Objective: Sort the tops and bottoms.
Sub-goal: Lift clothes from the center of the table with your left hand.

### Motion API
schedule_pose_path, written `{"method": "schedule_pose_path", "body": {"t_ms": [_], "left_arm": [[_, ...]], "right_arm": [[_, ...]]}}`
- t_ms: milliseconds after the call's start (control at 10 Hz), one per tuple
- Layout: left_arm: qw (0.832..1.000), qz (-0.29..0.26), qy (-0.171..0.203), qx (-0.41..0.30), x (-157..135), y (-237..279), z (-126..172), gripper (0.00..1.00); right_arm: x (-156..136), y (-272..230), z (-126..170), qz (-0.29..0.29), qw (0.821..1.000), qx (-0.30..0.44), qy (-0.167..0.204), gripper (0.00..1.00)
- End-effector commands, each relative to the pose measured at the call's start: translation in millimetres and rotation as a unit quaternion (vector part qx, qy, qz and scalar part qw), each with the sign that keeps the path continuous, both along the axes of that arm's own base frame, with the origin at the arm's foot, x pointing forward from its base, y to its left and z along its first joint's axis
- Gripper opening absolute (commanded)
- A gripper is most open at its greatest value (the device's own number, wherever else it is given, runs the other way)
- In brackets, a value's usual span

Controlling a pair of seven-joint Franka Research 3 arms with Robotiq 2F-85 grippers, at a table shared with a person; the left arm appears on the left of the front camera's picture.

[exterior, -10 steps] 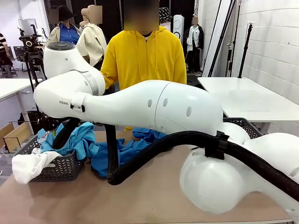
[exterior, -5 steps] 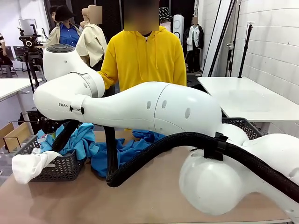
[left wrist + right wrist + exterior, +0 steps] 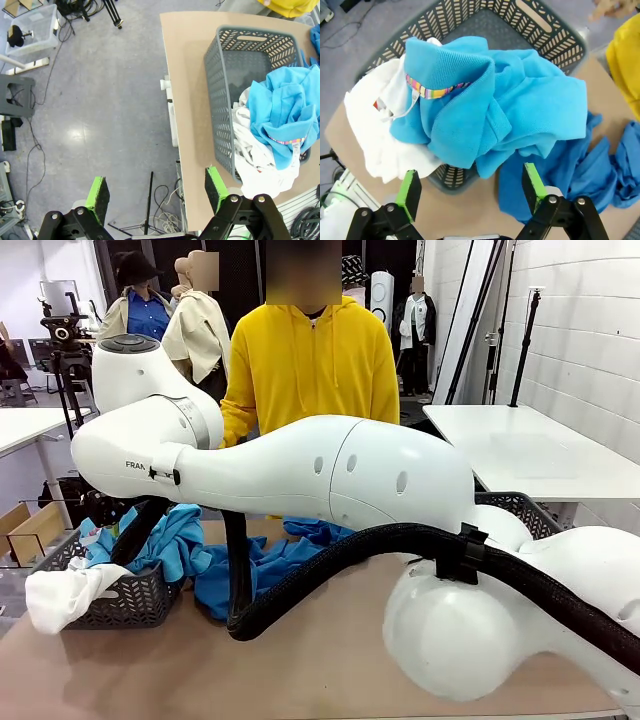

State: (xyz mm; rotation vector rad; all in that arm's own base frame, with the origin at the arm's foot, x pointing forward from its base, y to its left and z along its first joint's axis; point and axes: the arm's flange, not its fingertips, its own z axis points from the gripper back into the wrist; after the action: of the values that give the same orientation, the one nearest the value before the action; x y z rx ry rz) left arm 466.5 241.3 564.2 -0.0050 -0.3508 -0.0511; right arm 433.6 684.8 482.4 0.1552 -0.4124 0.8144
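Note:
A grey basket (image 3: pixel 547 31) at the table's left end holds a light blue garment (image 3: pixel 470 105) with a striped neck band, lying on a white garment (image 3: pixel 375 125) that spills over the rim. My right gripper (image 3: pixel 471 187) hangs open just above them, with nothing between its fingers. A darker blue garment (image 3: pixel 570 170) lies on the table beside the basket, also seen in the front view as a blue garment pile (image 3: pixel 265 565). My left gripper (image 3: pixel 156 189) is open and empty over the floor, off the table's edge, with the basket (image 3: pixel 220 75) to its side.
A person in a yellow hoodie (image 3: pixel 310 360) stands at the far side. My right arm (image 3: pixel 330 475) stretches across the table from right to left. A second grey basket (image 3: pixel 520 508) sits at the back right. A cable hose (image 3: pixel 350 550) runs along the arm.
My right arm has stayed in place over the basket. Both grippers stay open and the clothes have not moved.

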Motion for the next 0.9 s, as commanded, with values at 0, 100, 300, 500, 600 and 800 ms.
{"method": "schedule_pose_path", "body": {"t_ms": [0,100,300,500,600,800], "left_arm": [[1.0,-0.003,0.004,0.009,-2,1,0,1.0],[1.0,-0.003,0.004,0.009,-2,1,0,1.0],[1.0,-0.007,-0.021,0.008,4,-19,6,1.0],[0.996,-0.062,-0.066,-0.02,6,-70,27,1.0],[0.99,-0.102,-0.094,-0.022,3,-106,46,1.0],[0.976,-0.171,-0.133,-0.023,3,-173,62,1.0]], "right_arm": [[-4,-43,14,-0.02,1.0,0.003,-0.009,1.0],[-14,-89,27,-0.041,0.999,-0.003,-0.015,1.0],[-38,-173,40,-0.1,0.993,-0.055,-0.024,1.0],[-64,-245,47,-0.157,0.983,-0.093,-0.03,1.0],[-90,-289,48,-0.167,0.975,-0.142,-0.041,1.0],[-140,-376,46,-0.286,0.944,-0.162,-0.03,1.0]]}}
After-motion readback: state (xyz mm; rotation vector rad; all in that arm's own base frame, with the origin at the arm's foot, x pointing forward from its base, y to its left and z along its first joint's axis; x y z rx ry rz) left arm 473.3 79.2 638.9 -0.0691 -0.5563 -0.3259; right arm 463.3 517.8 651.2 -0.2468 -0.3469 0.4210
